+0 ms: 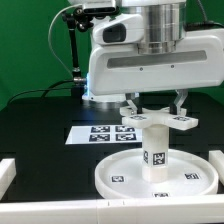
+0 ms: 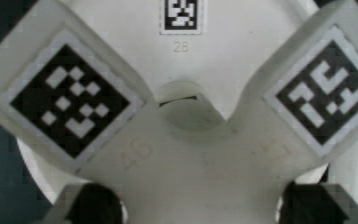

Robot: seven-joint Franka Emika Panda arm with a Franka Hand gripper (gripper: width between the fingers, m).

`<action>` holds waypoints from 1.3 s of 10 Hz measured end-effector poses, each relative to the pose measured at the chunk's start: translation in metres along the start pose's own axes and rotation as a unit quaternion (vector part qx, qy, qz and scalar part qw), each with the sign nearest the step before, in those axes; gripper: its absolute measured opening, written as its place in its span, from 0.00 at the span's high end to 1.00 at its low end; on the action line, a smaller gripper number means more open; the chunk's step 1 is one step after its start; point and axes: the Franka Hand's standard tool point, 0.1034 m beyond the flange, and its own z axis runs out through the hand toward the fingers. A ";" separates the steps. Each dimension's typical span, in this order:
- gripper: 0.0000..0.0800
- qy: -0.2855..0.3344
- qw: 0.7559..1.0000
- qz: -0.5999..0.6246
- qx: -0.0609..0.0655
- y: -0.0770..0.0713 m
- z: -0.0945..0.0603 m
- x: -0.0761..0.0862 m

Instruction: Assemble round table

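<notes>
- White smooth plastic rimmed round disc [image 1: 130,178], faintly glossy.
- White matt plastic cross-shaped piece [image 1: 157,121] [image 2: 179,130], printed black-and-white tags.
- Matt black tabletop [image 1: 40,130].

cross-shaped piece [image 1: 154,121] blocks the leg [image 1: 157,152] — disc [image 1: 120,172] rim open

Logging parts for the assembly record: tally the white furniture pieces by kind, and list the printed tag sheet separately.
Round disc: 1
Cylinder leg: 1
Cross-shaped piece: 1
Marker board: 1
Total: 4, of which 3 are furniture pieces. The leg stands upright on the disc with the cross-shaped piece on top of it, under the gripper.
</notes>
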 end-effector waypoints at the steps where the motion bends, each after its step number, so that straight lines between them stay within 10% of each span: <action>1: 0.45 0.000 1.000 0.030 0.000 -0.001 0.000 0.000; 6: 0.45 0.001 0.983 0.185 0.005 -0.003 0.000 0.000; 13: 0.45 0.025 0.822 0.564 0.067 -0.005 0.003 0.002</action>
